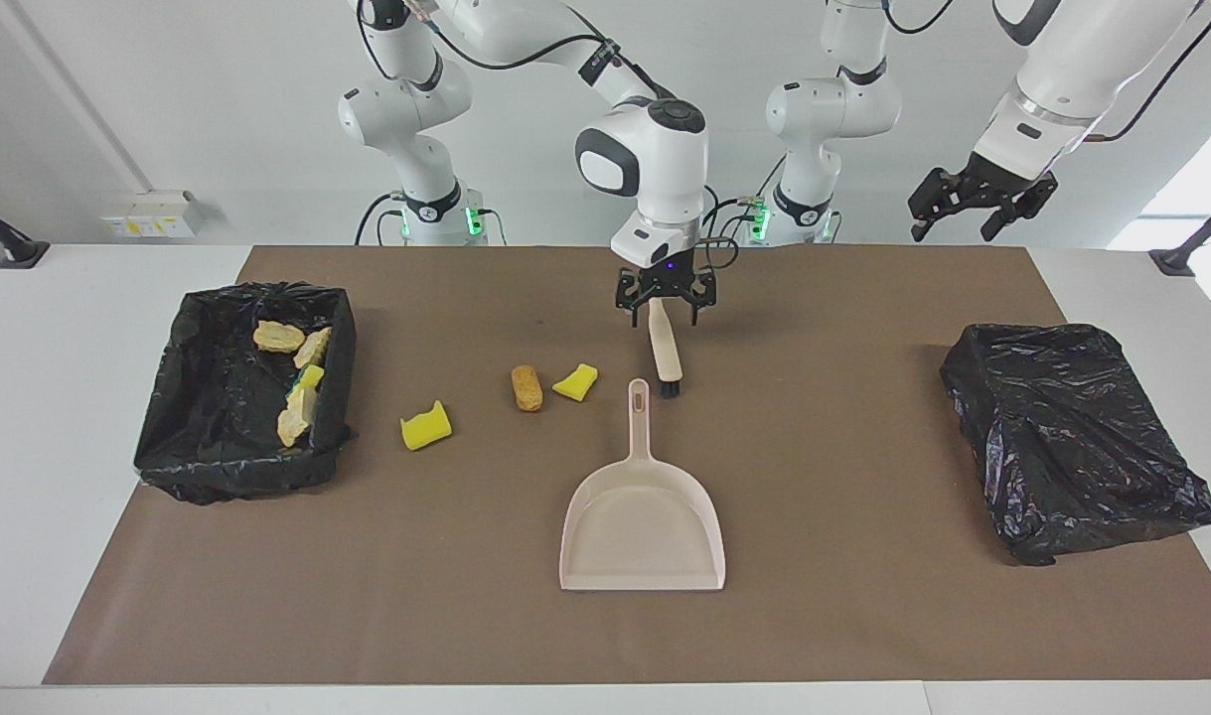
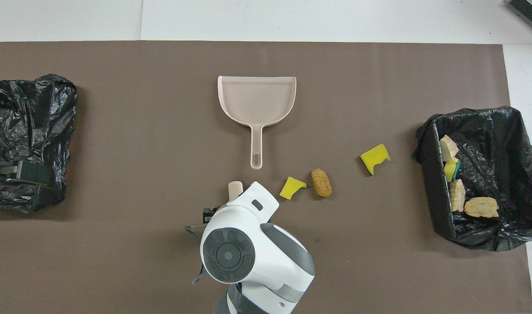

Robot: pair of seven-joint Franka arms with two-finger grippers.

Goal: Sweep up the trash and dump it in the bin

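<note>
The right hand [image 1: 665, 306], fingers apart, hovers over the brush [image 1: 664, 348] handle to grasp it, while the left hand [image 1: 978, 202] waits spread above the worktop [image 1: 863, 298]

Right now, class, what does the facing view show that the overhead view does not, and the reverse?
Only the facing view shows the whole left end effector, raised and open at its own end of the table.

Only the overhead view shows the dark ridged object at the corner of the table.

Both show the dustpan, two yellow sponge chunks, the bread roll and the lined bin holding trash.
</note>
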